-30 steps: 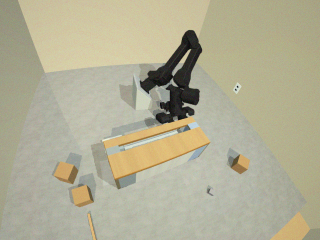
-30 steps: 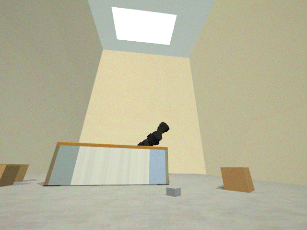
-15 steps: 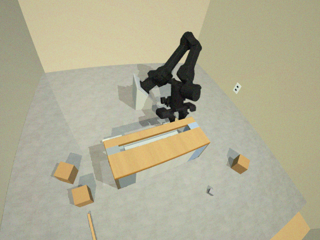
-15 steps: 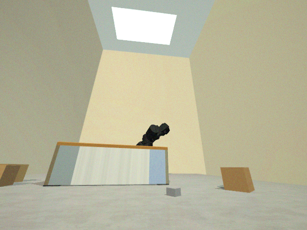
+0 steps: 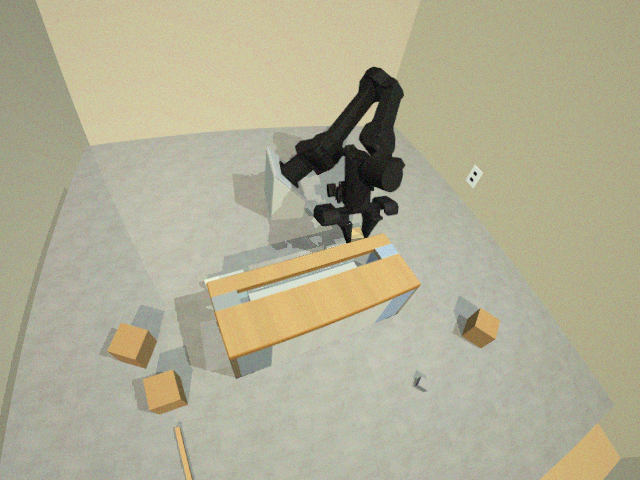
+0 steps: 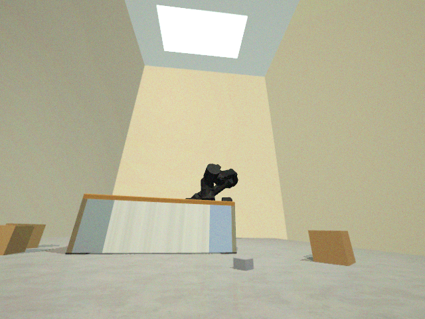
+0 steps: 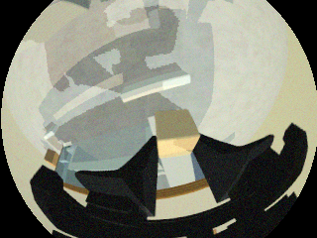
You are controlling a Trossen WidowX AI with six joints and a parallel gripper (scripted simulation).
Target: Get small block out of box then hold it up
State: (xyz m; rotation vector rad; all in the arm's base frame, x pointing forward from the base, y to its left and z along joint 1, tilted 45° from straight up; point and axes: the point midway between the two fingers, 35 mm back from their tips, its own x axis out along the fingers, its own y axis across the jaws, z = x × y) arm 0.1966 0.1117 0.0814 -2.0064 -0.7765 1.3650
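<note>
One hand point(image 5: 356, 238) point(image 7: 172, 137) grips one small block point(image 5: 357, 232) point(image 7: 176, 136).

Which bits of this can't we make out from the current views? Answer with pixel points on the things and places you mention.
- Gripper point(image 5: 356, 239) point(image 7: 172, 137) fingers, exterior: behind the box point(image 5: 320, 304) point(image 6: 157, 224).
- Tan block point(image 5: 357, 232) point(image 7: 177, 131) underside, wrist: turned away; gap to the table unclear.
- Shelf's pocket end: panels and the wooden top cover it, top and exterior.
- Wooden stick point(image 5: 181, 452), top: cut off by the bottom edge.
- Small grey piece point(image 5: 420, 382) point(image 6: 243, 264): too small to identify.
</note>
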